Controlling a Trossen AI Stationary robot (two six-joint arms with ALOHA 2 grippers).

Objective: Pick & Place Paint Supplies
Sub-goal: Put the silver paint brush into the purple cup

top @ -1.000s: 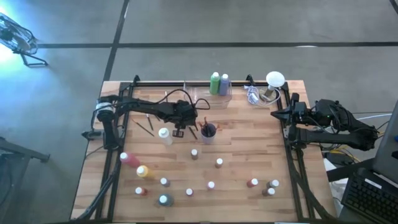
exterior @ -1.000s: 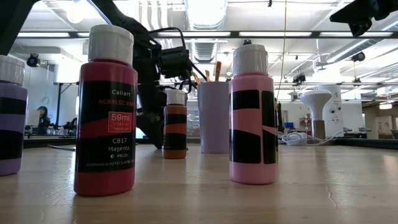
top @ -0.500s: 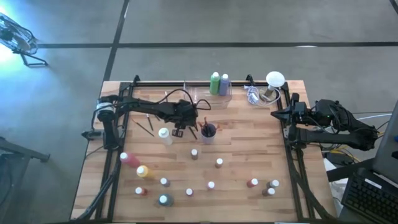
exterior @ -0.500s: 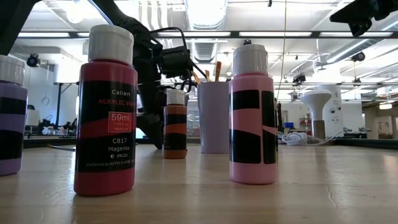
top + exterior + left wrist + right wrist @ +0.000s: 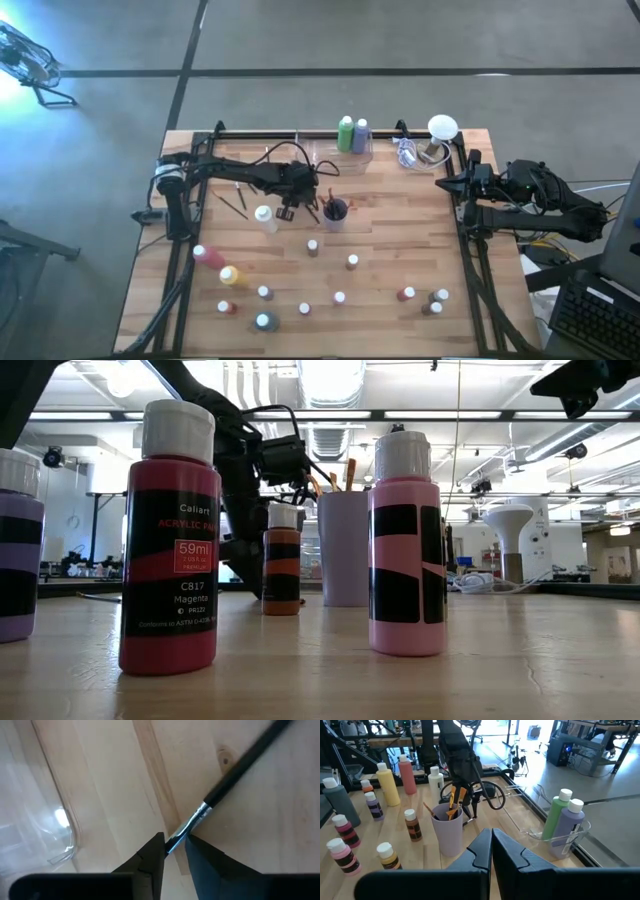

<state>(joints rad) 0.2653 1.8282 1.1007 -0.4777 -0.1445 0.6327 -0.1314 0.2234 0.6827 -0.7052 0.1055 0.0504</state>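
Note:
A dark-handled paintbrush [image 5: 235, 770] with a silver ferrule runs out from between the fingers of my left gripper [image 5: 175, 842], which points down just left of the lilac cup [image 5: 335, 211] that holds more brushes. Several loose brushes [image 5: 236, 200] lie on the wood to the left. Several small paint bottles [image 5: 312, 247] stand on the near half of the table. A white bottle [image 5: 264, 216] stands by the left gripper. Pink [image 5: 205, 254] and yellow [image 5: 230, 275] bottles are at the near left. My right gripper [image 5: 491, 840] waits shut at the table's right edge. My left gripper has the paintbrush between its two fingertips at the ferrule's tip end [image 5: 176, 836], coming from above and slanting down. The fingers lie across the brush. The handle runs out close over the wood; whether it rests on the table I cannot tell.
A clear container [image 5: 345, 160] at the far edge holds a green and a purple bottle [image 5: 352, 135]; its rounded corner [image 5: 60, 830] is close to the left gripper. A white round-topped object [image 5: 441, 130] and cables sit at the far right.
My left gripper has rolled slightly about its own axis while staying beside the lilac cup. Nothing else on the table has moved.

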